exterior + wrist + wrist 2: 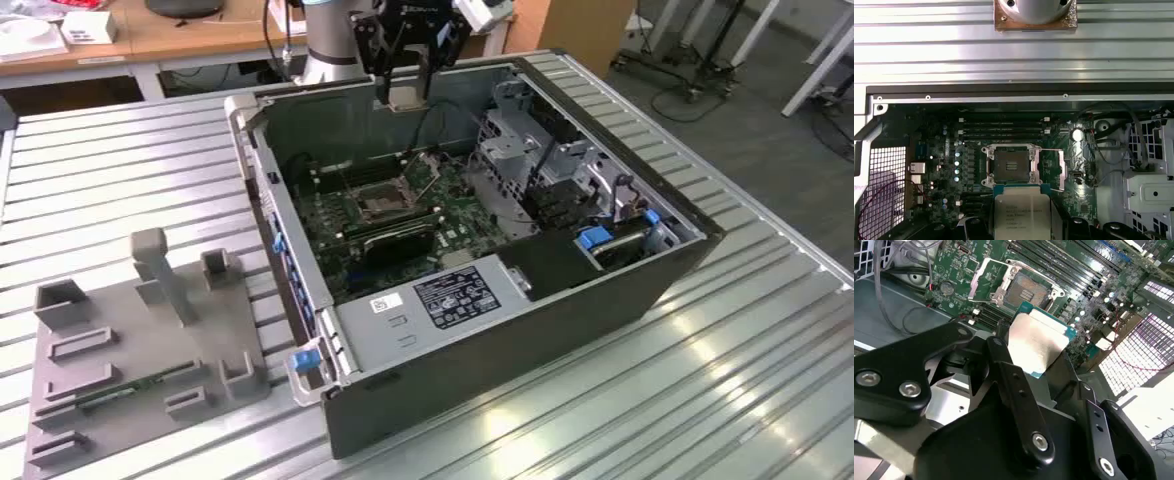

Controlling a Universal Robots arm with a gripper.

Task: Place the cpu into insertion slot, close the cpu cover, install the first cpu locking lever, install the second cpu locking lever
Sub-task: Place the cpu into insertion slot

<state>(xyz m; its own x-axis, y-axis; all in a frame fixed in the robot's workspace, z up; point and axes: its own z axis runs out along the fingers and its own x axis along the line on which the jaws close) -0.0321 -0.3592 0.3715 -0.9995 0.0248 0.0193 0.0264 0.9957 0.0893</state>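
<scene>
My gripper (404, 97) hangs above the back wall of the open computer case and is shut on the cpu (404, 99), a flat square chip with a silvery top. In both wrist views the cpu (1036, 342) (1021, 212) sits between the black fingers (1004, 370), held above the green board and apart from it. The insertion slot (387, 205) (1026, 290) (1011, 165) lies below it, bare, with a silvery metal rim. The cpu cover (985, 276) (1060, 169) is swung open beside the slot.
The case (534, 300) lies on its side on a slatted metal table (120, 170). Memory slots (1004, 127) run beside the socket. A drive cage (534, 150) and cables (899, 300) stand near it. A grey fixture block (134, 350) rests at the exterior view's left.
</scene>
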